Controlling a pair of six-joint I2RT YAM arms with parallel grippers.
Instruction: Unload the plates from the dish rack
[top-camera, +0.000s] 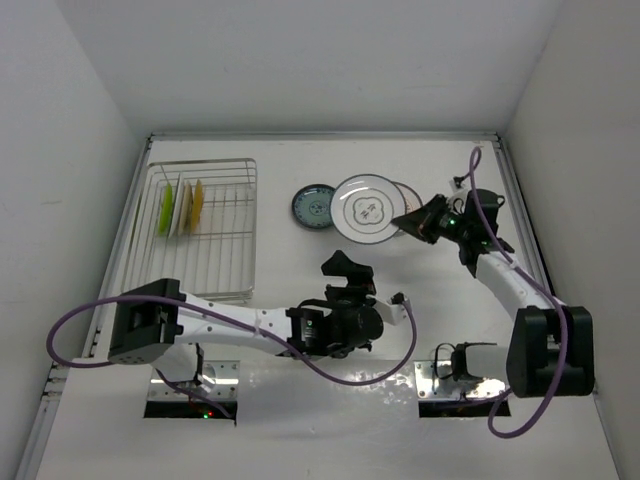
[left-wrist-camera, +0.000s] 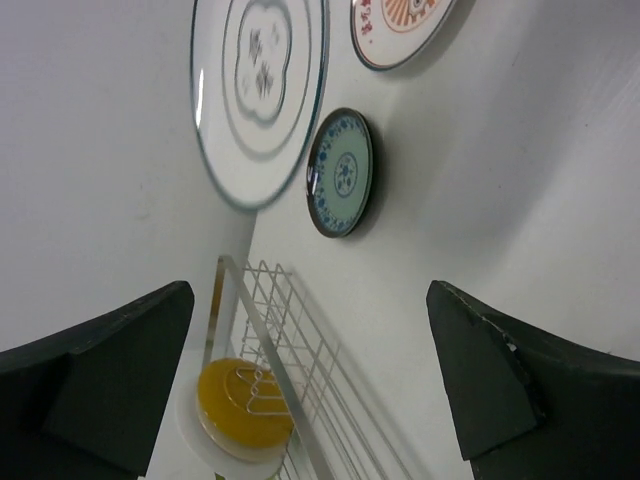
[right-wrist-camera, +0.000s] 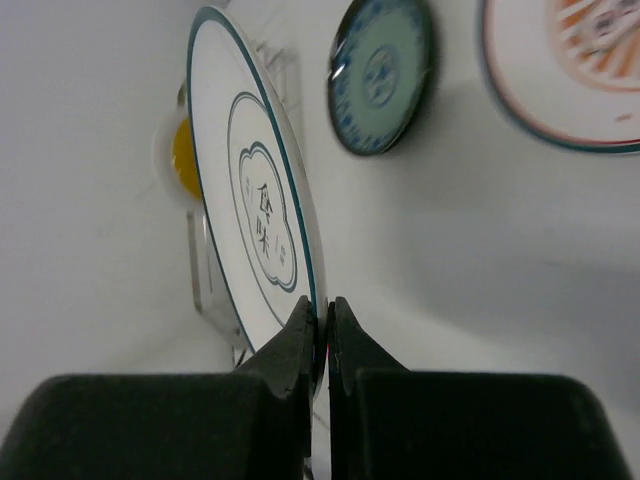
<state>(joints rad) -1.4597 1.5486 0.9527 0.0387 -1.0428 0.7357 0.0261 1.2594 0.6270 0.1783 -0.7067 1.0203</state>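
Three plates upright in dish rack, far-left corner of worktop. Right fingers pinch white plate rim, apparently placing it beside teal plate; left fingers wide, empty. Next likely: lower, release.

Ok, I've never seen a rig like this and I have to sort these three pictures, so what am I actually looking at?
Two robot arms are bolted at the near edge of a white table. One picture looks down on both from above. The other two come from a camera on each wrist, so the dark shapes at the bottom are that arm's own fingers.

The left gripper is open and holds nothing. The right gripper is shut on the rim of a white plate with dark lines.

Next to that plate lie a teal plate and an orange-red patterned plate, partly hidden by the white one.

On the left is a wire dish rack holding three upright plates: a lime green plate, a pale plate and a yellow plate.
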